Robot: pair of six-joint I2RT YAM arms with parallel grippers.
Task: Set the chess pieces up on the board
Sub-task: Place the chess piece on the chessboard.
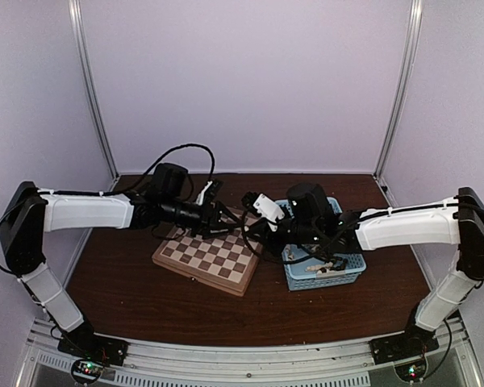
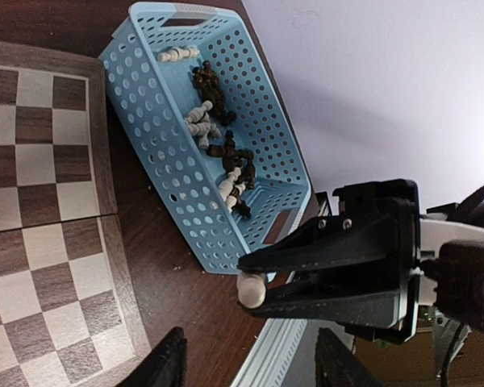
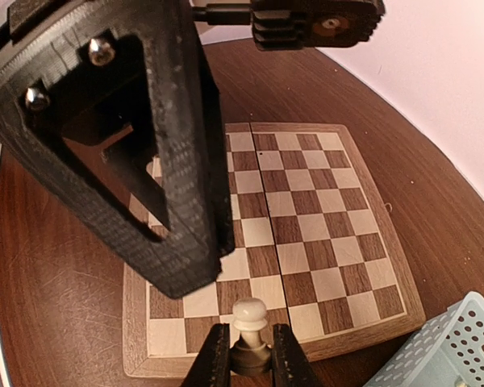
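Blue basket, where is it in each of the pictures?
Top external: the basket is right of the middle, under the right arm.
Left wrist: the basket fills the upper middle, with chess pieces inside.
Right wrist: only a corner of the basket shows, at the bottom right.
Shared landmark: the board lies to the basket's left in every view.

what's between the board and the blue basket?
Only a bare strip of dark tabletop separates board and basket; clearest in the left wrist view.
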